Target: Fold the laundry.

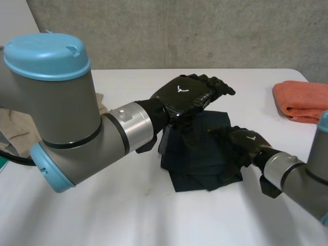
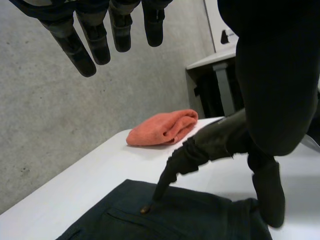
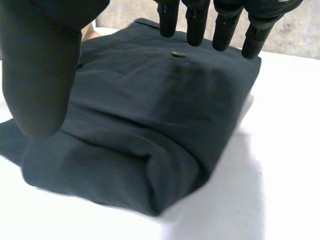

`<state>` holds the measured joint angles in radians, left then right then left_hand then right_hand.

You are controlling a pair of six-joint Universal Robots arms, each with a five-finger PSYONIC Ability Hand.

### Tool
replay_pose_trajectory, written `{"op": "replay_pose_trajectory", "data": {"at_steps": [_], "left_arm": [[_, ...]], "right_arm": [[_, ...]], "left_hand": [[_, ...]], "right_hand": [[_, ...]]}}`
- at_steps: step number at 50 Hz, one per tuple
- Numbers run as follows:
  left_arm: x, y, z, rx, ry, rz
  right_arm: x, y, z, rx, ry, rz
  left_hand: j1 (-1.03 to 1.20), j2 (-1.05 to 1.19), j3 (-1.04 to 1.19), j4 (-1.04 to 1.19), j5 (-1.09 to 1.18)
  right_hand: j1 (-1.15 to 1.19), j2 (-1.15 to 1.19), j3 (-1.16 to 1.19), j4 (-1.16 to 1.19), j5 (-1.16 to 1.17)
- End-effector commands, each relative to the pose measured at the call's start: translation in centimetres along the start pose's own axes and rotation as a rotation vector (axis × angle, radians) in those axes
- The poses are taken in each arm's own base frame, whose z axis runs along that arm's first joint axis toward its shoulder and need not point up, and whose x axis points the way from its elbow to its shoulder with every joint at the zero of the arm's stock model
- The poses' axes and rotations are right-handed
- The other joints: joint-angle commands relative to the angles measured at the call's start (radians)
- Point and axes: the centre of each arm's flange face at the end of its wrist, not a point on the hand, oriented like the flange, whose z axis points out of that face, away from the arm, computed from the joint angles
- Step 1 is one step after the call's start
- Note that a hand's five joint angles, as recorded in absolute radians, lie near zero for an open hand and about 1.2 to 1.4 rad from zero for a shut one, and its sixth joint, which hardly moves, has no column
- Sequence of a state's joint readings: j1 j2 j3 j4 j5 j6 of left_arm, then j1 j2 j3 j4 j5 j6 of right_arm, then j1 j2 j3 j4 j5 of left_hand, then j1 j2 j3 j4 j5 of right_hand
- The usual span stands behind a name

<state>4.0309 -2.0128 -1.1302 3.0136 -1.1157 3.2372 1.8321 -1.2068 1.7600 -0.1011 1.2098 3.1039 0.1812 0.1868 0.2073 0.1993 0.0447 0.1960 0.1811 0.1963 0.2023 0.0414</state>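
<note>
At the centre of the head view, a folded garment [image 1: 205,154], dark blue-grey, is lying flat on the white bench [image 1: 128,215]. Its layers are showing as a thick rounded fold in the lower middle of the right wrist view, and a small button [image 3: 178,54] is sitting near its far edge in the upper middle of that frame.

From where I'm standing, the left hand [image 1: 182,95] is hovering over the garment's upper left corner, just above centre in the head view. Its fingers [image 2: 80,50] are hanging straight and apart along the top edge of the left wrist view, and they are gripping nothing. Its thumb [image 2: 270,100] is filling the right side of that frame.

The right hand [image 1: 248,141] is lying at the garment's right edge, right of centre in the head view. Its fingers [image 3: 195,25] are pointing straight down, spread apart, with their tips at the cloth beside the button. Its thumb [image 3: 40,75] is hanging well clear of them over the upper left of the right wrist view, so no cloth is being pinched.

An orange towel [image 1: 302,100] is lying folded at the upper right of the head view, well apart from the garment. A beige cloth [image 1: 15,128] is showing behind the left arm at the left edge.
</note>
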Motion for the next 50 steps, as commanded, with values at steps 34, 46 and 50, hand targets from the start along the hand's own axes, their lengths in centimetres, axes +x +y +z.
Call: {"op": "replay_pose_trajectory", "data": {"at_steps": [34,46,50], "left_arm": [[-0.6,-2.1,-1.3,0.056,-0.023,-0.058],[-1.1,-2.4,-1.4,0.068,-0.036,-0.054],[-1.6,-2.7,-1.6,0.077,-0.051,-0.052]], "right_arm": [[-4.2,2.6,5.8,0.357,0.322,-0.621],[-3.1,-2.6,6.9,0.532,0.297,-0.501],[-1.1,-6.9,7.6,0.643,0.328,-0.440]], "left_hand": [[-0.007,-0.012,-0.033,-0.025,-0.045],[-0.007,-0.012,-0.033,-0.025,-0.045],[-0.007,-0.012,-0.033,-0.025,-0.045]], "right_hand": [[0.183,0.198,0.183,0.177,0.163],[1.200,1.215,1.200,1.194,1.180],[1.200,1.215,1.200,1.194,1.180]]}}
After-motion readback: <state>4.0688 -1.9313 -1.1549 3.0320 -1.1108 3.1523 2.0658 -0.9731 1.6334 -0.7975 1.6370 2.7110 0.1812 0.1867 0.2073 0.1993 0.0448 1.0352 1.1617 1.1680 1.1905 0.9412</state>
